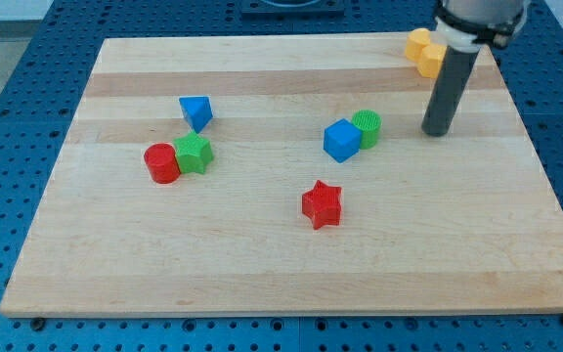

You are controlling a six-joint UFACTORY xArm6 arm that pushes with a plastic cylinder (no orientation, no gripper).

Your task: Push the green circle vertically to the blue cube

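Observation:
The green circle (368,128) stands on the wooden board (291,264), touching the upper right side of the blue cube (341,140). My tip (437,131) rests on the board to the right of the green circle, about a block's width away from it. The rod rises from the tip toward the view's top right.
A red star (322,204) lies below the blue cube. A blue triangle (195,111), a green star (194,154) and a red cylinder (162,162) sit at the left. Two yellow blocks (425,51) sit at the top right, behind the rod.

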